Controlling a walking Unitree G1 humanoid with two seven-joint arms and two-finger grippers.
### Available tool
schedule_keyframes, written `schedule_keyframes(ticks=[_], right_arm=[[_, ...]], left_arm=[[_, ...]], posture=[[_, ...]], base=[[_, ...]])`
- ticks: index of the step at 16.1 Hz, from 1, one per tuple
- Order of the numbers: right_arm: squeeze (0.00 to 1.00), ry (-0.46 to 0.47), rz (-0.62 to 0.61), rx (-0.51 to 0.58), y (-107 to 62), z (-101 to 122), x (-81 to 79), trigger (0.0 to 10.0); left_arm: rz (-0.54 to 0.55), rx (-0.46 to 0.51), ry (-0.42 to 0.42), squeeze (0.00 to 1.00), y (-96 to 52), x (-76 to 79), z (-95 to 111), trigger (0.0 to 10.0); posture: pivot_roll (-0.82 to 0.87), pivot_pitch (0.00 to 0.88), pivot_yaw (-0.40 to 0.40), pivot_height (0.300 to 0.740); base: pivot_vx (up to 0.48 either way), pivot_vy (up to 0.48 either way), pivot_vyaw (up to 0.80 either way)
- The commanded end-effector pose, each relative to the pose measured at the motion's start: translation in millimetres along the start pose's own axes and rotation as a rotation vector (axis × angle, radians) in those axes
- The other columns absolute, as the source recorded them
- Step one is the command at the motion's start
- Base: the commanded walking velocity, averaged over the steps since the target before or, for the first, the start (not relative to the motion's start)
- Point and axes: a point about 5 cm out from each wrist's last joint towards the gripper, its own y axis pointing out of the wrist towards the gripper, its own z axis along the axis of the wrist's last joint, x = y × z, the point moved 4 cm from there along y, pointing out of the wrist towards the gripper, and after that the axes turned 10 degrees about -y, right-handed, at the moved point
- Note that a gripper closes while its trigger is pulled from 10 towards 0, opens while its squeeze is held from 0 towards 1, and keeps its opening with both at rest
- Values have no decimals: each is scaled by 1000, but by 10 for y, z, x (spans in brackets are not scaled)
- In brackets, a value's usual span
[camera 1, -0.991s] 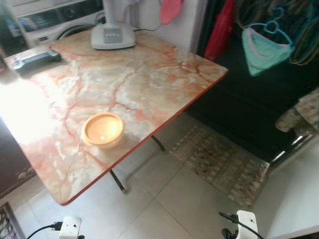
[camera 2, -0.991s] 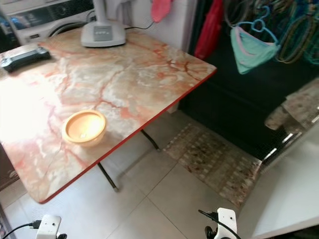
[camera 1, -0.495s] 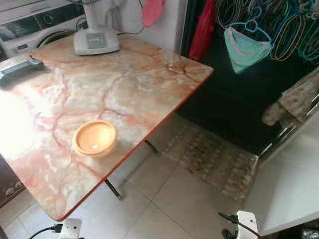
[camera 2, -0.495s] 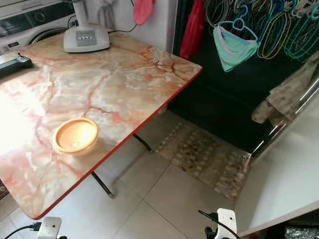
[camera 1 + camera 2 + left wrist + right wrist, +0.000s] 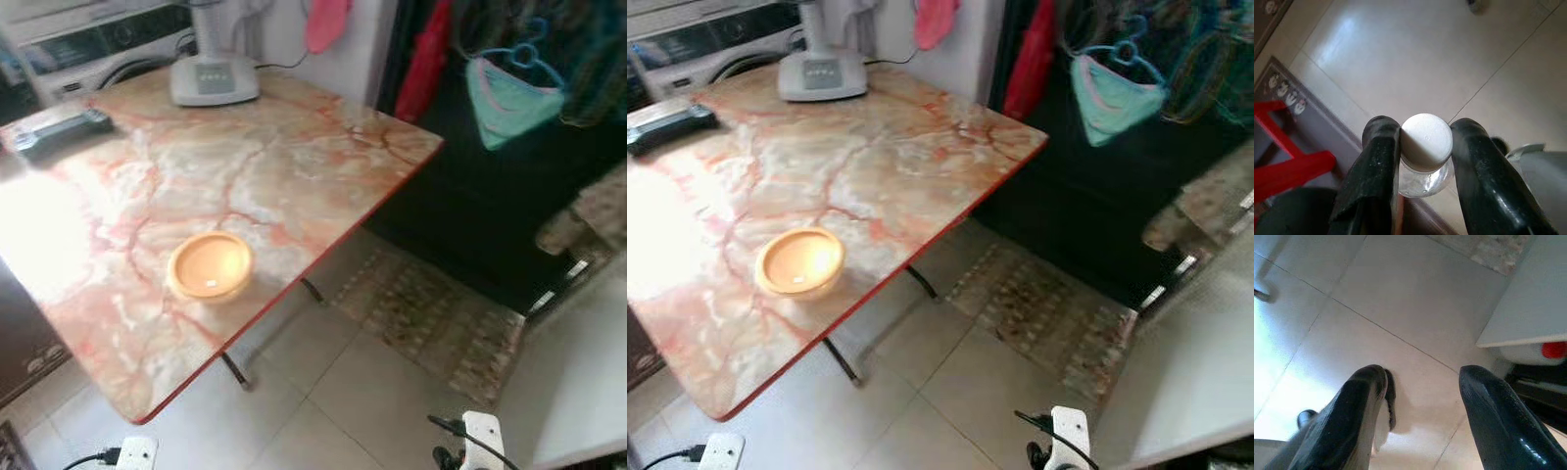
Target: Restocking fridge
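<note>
Head cam has swung back left vs 0.5 s ago: whole scene shifted right in frame, so the view moved, not the things; bowl same spot on table. Left eye: marble table [image 5: 294,157] ahead-left, orange bowl [image 5: 210,266] near its front edge, fan base [image 5: 214,78] and dark remote [image 5: 59,130] at far side; mat [image 5: 431,318] on floor to the right; white panel edge at lower right, prob. fridge door [image 5: 588,382], can't confirm. Right eye: same scene. L wrist: left gripper [image 5: 1425,161] clamped on bottle [image 5: 1426,147] just under its white cap, fingers either side of neck; bottle's long axis runs along the fingers, cap toward cam, body hanging toward floor. R wrist: right gripper [image 5: 1422,418] fingers apart, nothing between, over floor tiles; white panel edge nearby, red-capped thing [image 5: 1553,349] below it. Judgement: fridge lies to robot's right, load is in left arm, so a turn right is needed before placing.
</note>
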Motion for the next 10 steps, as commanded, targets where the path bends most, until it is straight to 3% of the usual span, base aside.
schedule_keyframes(ticks=[1, 5, 10], right_arm=[[0, 7, -6, 0, -2, -4, 16, 10000], [0, 8, -5, -2, -2, 0, 20, 10000], [0, 2, 2, -5, -1, 1, 13, 10000]], left_arm=[[8, -31, 3, 0, -24, -14, -102, 10000], [8, -25, -1, 0, -15, 18, -79, 10000], [8, -18, -11, 0, -6, 36, -52, 10000]], posture=[[114, 85, -14, 740], [117, 91, -16, 740], [118, 92, -14, 740]], base=[[0, -364, 0], [0, -360, 0], [0, -70, -755]])
